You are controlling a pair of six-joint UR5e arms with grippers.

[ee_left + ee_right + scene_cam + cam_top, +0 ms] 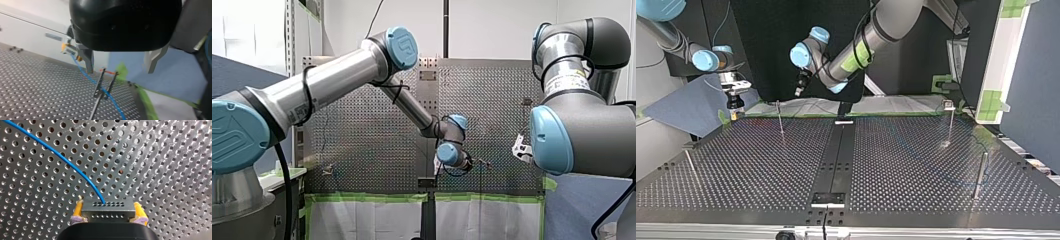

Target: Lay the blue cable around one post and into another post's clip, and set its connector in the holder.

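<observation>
Over the perforated table (pixel 916 165), my left gripper (pixel 120 71) hangs just above the clip post (pixel 103 82), fingers spread wide and empty. Beyond that post, my right gripper (pixel 108 207) clamps the grey connector (pixel 107 213) between yellow pads. The blue cable (pixel 50 148) runs from the connector and appears to pass through the post's clip, so seating the connector looks like the right arm's job.

I record the table (pixel 170 165) as bare perforated metal, bright and reflective. The blue cable (pixel 75 166) has a smooth, glossy jacket and its connector (pixel 107 211) is matt grey. On my left hand (pixel 120 71), glossy black shell, dull metal fingers (pixel 87 58).
</observation>
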